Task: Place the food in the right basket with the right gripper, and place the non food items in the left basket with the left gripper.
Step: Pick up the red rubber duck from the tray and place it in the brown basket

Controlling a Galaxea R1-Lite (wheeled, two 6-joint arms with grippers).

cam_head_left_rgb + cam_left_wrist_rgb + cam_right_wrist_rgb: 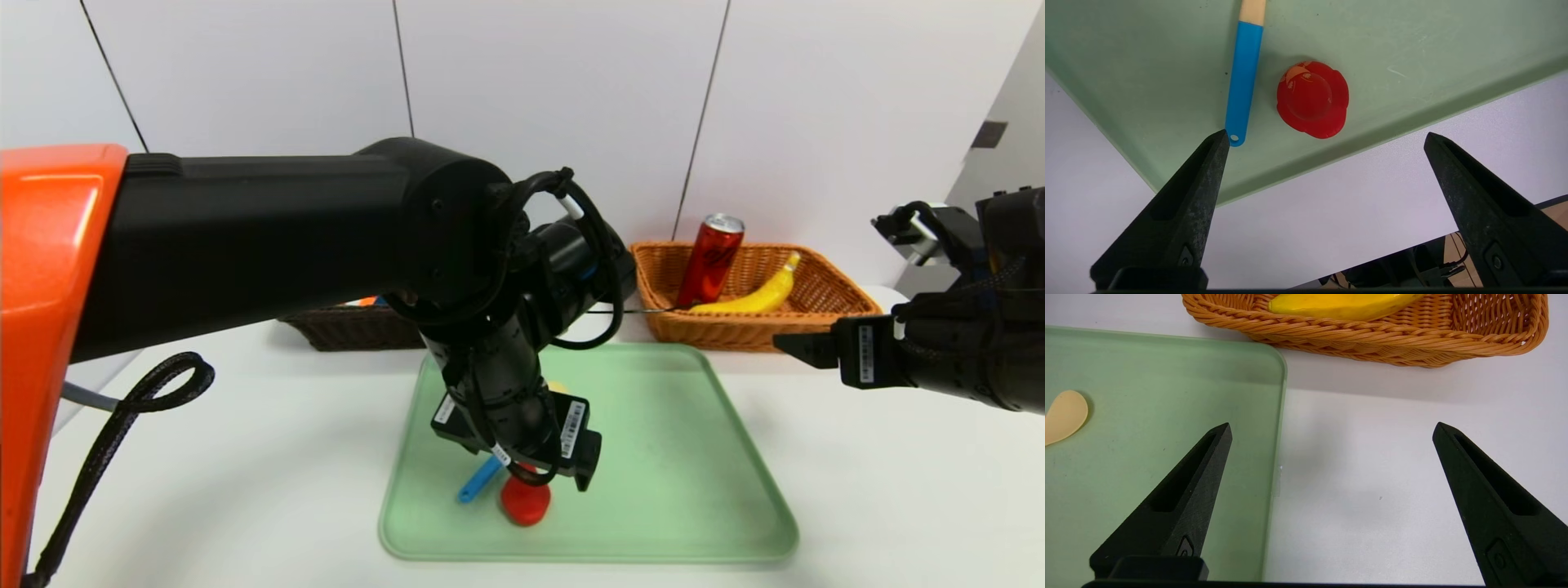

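The red rubber duck (1312,98) and the spoon (1244,81), blue handle and pale yellow bowl (1063,416), lie on the green tray (669,457) near its front. My left gripper (1325,136) hangs open just above them, holding nothing. The red can (709,260) stands in the orange-tan right basket (759,331) with the banana (763,292) beside it. My right gripper (1331,428) is open and empty over the table by the tray's right edge. The dark left basket (351,327) is mostly hidden behind my left arm; a sliver of the multicoloured cube (366,301) shows in it.
My left arm (286,237) crosses the view's left and middle, and a black cable (131,408) loops below it. A white panelled wall stands close behind both baskets. The table's front edge lies just past the tray rim (1331,157).
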